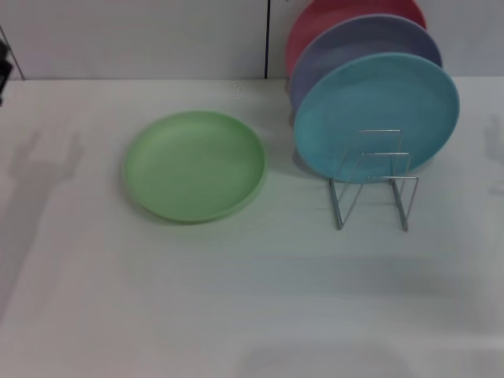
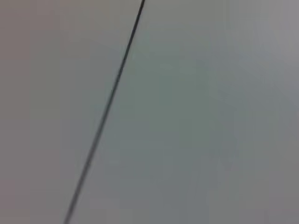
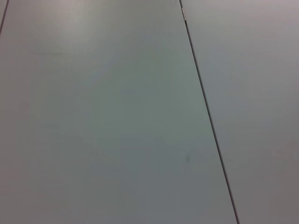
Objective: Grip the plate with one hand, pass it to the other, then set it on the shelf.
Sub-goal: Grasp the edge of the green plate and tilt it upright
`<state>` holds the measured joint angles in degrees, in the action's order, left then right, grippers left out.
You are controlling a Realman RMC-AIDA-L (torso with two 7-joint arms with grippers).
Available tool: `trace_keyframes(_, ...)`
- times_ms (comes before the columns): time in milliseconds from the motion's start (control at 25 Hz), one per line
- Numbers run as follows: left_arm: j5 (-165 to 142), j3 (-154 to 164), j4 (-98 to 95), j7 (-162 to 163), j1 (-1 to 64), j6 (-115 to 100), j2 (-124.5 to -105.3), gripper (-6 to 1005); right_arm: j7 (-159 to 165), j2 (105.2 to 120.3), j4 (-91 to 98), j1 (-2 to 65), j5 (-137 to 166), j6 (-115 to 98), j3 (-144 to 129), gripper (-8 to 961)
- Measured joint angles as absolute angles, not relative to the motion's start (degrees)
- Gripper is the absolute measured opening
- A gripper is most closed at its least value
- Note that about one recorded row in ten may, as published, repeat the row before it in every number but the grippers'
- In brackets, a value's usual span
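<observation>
The white table (image 1: 236,315) fills nearly the whole head view, smooth and matte, its far edge meeting a pale wall panel with one dark vertical seam. Broad bare surface lies in front of everything and out to the left side.

Four round shallow plates show, one of each colour. The light green plate (image 1: 194,165) lies flat on the table left of centre, alone, clear room all round it, well apart from the rack. The other three stand on edge, overlapping front to back: the turquoise plate (image 1: 376,114) in front, the lavender plate (image 1: 354,39) behind it, the red plate (image 1: 331,16) hindmost against the wall.

One small silver wire shelf (image 1: 374,189) of thin upright loops holds them, its front slots empty.

Both wrist views show only plain grey panels crossed by a thin dark seam. Neither claw appears, but the left is open; whether the right is open or closed cannot be told.
</observation>
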<state>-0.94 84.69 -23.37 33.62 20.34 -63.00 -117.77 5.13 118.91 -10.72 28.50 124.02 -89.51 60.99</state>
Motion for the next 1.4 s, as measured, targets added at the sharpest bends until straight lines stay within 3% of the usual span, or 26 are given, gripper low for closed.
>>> trace_keyframes(240, -15.19, 87.54, -45.57, 49.31, 15.45, -33.81, -115.76, 720, 5.08, 118.82, -10.72, 29.02, 124.05, -89.30, 60.64, 523)
trace_keyframes(560, -24.41, 87.86, -53.23, 61.29, 13.07, -28.02, -114.69, 719, 5.03, 118.82, -10.67, 29.62, 124.11, -87.94, 60.81, 523)
trace_keyframes(600, -36.78, 86.56, -57.53, 76.98, 11.87, -27.67, -112.36, 719, 5.02, 118.82, -10.69, 29.62, 124.11, -87.86, 60.86, 523)
trace_keyframes(680, -39.99, 83.71, -57.19, 78.08, 12.26, -27.88, -112.63, 719, 5.01, 118.84, -10.72, 29.62, 124.08, -87.41, 61.00, 523)
trace_keyframes(760, -42.48, 74.57, -53.56, 69.10, 14.16, -31.74, -116.14, 719, 5.02, 118.87, -10.77, 29.62, 124.01, -87.13, 61.05, 523)
trace_keyframes(920, -42.78, 70.50, -51.61, 58.31, 15.58, -34.62, -117.78, 719, 5.34, 119.05, -11.14, 29.62, 123.79, -86.17, 61.15, 523)
trace_keyframes(1240, -41.34, 65.72, -45.67, 48.14, 19.34, -39.91, -117.58, 718, 5.03, 119.38, -11.29, 29.27, 123.94, -85.29, 60.68, 522)
trace_keyframes(1400, -32.73, 64.36, -34.72, 30.34, 22.81, -48.60, -116.49, 718, 5.04, 119.41, -11.37, 29.09, 123.89, -84.89, 60.60, 522)
